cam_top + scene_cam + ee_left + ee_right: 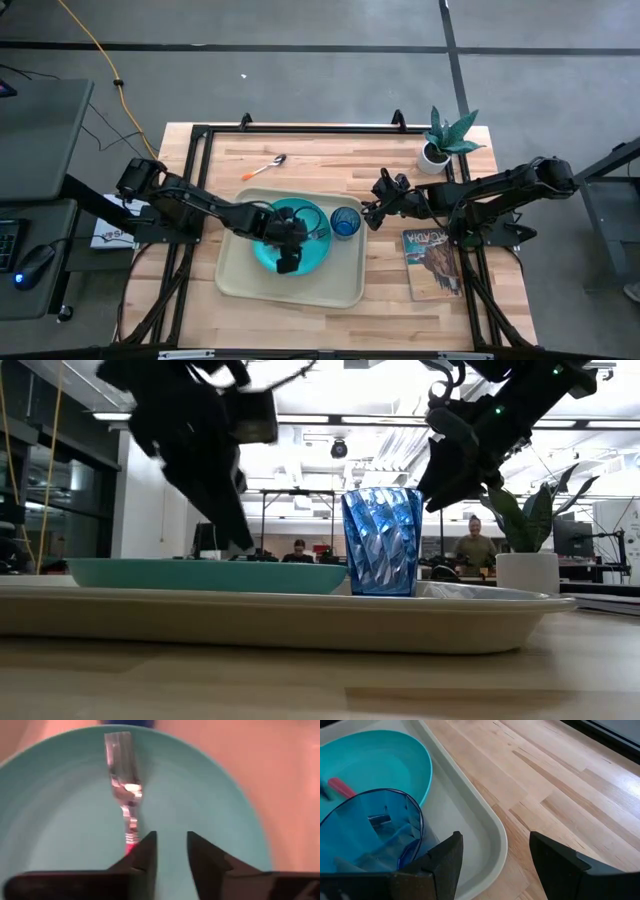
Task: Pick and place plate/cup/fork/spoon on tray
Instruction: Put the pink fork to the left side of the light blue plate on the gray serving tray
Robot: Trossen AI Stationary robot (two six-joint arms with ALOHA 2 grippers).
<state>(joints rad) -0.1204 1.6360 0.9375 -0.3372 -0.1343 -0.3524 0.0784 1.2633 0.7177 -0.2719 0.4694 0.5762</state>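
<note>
The turquoise plate point(268, 250) lies on the beige tray point(240, 275). A fork point(125, 780) with a pink handle lies flat in the plate, its tines pointing away from my left gripper. My left gripper point(171, 855) hangs just over the plate, open, with nothing between its fingers; the fork's handle end point(130, 840) runs in beside one finger. The blue cup point(346, 222) stands upright on the tray, right of the plate. My right gripper point(492, 860) is partly open and empty over the tray's right rim point(495, 837), with the cup point(375, 832) just beside one finger.
A spoon point(268, 166) with an orange handle lies on the table beyond the tray's far edge. A white pot with a green plant point(440, 145) stands at the far right. A printed magazine point(432, 262) lies right of the tray. People sit in the room behind point(475, 545).
</note>
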